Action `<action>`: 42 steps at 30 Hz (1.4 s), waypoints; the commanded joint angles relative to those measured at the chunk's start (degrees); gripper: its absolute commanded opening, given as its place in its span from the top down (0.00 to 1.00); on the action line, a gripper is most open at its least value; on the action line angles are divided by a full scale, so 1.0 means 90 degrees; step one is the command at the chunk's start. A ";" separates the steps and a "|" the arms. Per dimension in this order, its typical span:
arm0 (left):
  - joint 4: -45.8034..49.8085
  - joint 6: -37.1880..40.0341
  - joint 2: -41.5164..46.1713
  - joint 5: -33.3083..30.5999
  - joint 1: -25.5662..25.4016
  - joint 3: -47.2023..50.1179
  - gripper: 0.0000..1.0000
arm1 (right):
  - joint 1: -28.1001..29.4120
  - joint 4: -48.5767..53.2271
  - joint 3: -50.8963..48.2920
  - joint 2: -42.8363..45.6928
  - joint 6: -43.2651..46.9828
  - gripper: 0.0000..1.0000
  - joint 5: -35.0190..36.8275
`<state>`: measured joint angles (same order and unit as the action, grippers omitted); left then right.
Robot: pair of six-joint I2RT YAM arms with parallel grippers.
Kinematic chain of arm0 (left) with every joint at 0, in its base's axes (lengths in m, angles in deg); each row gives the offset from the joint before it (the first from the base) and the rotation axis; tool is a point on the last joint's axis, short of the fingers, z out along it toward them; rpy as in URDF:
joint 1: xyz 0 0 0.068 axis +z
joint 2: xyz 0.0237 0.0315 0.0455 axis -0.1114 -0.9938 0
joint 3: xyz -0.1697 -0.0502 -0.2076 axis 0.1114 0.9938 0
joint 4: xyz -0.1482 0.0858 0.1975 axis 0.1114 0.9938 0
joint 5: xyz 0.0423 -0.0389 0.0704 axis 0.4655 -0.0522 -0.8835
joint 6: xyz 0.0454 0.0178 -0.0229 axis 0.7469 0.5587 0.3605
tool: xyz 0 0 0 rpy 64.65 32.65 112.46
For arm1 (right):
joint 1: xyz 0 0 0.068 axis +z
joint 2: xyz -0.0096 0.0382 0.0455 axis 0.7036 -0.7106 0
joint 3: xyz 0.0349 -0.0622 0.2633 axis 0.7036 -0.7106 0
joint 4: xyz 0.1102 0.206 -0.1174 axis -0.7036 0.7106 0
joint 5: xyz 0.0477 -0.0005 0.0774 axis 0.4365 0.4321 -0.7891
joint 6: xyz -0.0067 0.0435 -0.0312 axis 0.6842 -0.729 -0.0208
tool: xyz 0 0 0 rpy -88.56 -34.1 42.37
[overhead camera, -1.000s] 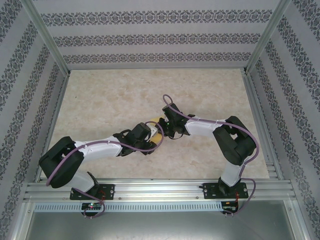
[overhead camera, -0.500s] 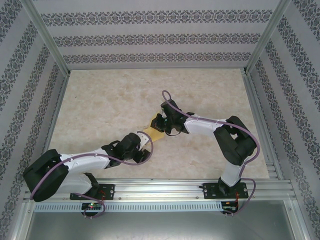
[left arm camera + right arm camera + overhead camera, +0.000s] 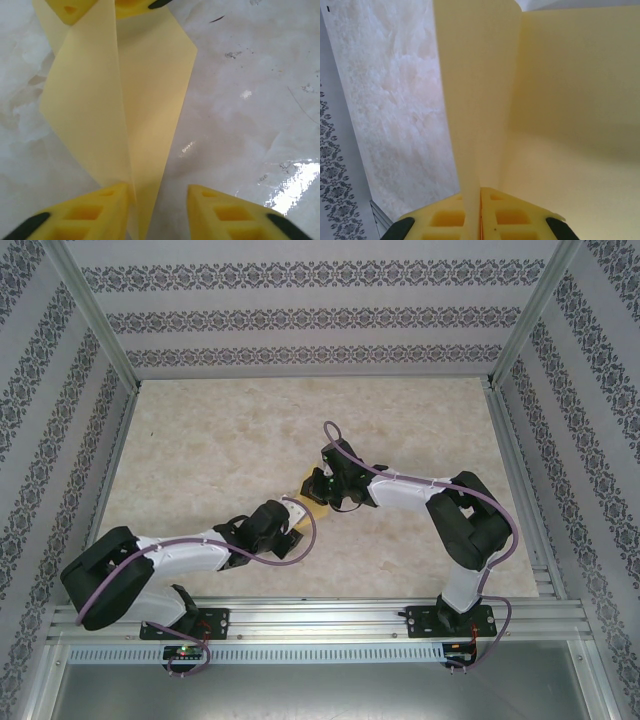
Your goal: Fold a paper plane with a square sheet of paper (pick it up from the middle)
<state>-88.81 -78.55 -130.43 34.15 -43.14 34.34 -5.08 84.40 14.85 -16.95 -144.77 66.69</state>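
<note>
**A:** What are the right gripper (image 3: 480,196) fingers doing?

**B:** They're pressing together on the paper plane (image 3: 560,100), pinching an upright fold at its wide end.

**A:** And the left gripper (image 3: 159,190)?

**B:** Its yellow fingers (image 3: 85,217) are standing apart, straddling the plane's pointed nose. One is touching the nose's edge and the other is sitting clear beside it, so nothing is being clamped there.

**A:** How is the plane looking?

**B:** It's showing as a narrow pale-yellow dart with a raised central crease and flaps spreading to either side.

**A:** Where is it sitting?

**B:** It's stretching between the two grippers, its nose end lying on the marbled beige tabletop (image 3: 220,440), which is glinting just beside the nose. Well beyond the plane, patterned wallpaper (image 3: 300,315) is enclosing the tabletop, and an aluminium rail (image 3: 320,615) is running along the table's near side.
</note>
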 commanded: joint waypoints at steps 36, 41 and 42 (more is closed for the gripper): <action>-0.0280 0.0431 -0.0518 -0.0236 0.0080 -0.0423 0.89 | 0.0022 0.0372 0.0090 -0.0002 0.0222 0.89 -0.0116; -0.0264 0.0402 -0.0534 -0.0143 0.0147 -0.0464 0.97 | 0.0024 0.0436 0.0095 0.0044 0.0263 0.87 -0.0116; -0.0261 0.0376 -0.0513 -0.0076 0.0183 -0.0455 0.98 | 0.0021 0.0470 0.0090 0.0058 0.0276 0.87 -0.0104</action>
<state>-89.77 -75.27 -135.00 32.06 -42.69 31.50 -5.08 87.85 14.85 -16.92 -143.44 66.28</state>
